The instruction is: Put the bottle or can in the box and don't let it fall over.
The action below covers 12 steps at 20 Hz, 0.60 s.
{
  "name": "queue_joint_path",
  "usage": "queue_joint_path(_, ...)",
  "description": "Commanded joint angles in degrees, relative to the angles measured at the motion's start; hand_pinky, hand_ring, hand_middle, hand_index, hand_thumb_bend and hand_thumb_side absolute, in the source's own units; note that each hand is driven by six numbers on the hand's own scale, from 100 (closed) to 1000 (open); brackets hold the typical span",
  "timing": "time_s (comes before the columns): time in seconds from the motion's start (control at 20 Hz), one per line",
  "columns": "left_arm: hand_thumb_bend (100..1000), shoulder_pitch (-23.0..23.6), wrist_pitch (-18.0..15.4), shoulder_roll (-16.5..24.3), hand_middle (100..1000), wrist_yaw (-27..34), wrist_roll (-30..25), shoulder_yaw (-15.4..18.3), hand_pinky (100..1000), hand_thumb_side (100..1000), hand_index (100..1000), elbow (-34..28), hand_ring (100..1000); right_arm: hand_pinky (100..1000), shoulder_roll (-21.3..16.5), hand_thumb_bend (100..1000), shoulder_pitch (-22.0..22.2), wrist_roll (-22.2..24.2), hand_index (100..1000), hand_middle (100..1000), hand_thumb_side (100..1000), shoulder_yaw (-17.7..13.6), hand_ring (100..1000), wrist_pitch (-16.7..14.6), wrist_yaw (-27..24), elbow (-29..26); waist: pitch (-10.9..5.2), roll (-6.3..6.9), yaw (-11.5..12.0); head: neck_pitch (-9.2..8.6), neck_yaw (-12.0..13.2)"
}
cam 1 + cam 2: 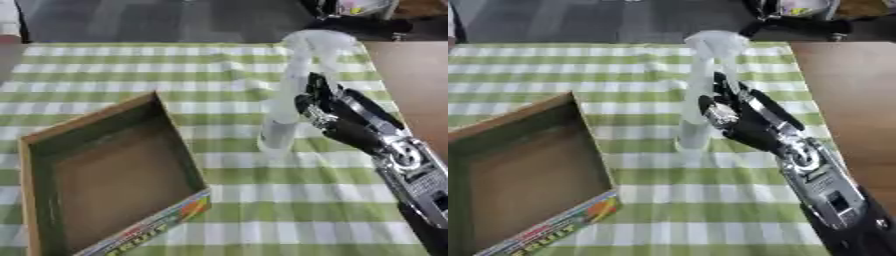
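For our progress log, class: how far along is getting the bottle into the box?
Nothing is placed yet: the cardboard box is empty. Now: the right hand is at the clear spray bottle, which stands upright on the checked cloth. Left: grasp, lift, set it upright in the box.

The right hand [337, 117] reaches in from the lower right, fingers straight and raised

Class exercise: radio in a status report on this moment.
Right hand open beside upright clear bottle, not gripping. Left hand out of view. Box empty, to bottle's left. Nothing between them.
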Motion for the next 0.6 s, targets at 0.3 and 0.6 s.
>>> queue_joint_path(0.3, 100, -0.28, 0.00, 0.98, 934, -0.18, -0.37, 0.28, 914, 817, 837, -0.76, 833, 978, -0.97, 100, -2.00, 0.10, 1000, 1000, 662, 0.10, 1000, 1.43, -1.76, -1.01, -0.56, 0.04, 0.24, -0.84, -0.26)
queue_joint_path(0.6, 100, -0.25, 0.07, 0.92, 935, -0.22, -0.54, 0.20, 914, 817, 837, -0.72, 833, 981, -1.05, 100, -3.48, 0.68, 1000, 1000, 671, 0.21, 1000, 1.82, -1.31, 0.08, -0.41, 0.03, 0.34, -0.92, -0.38)
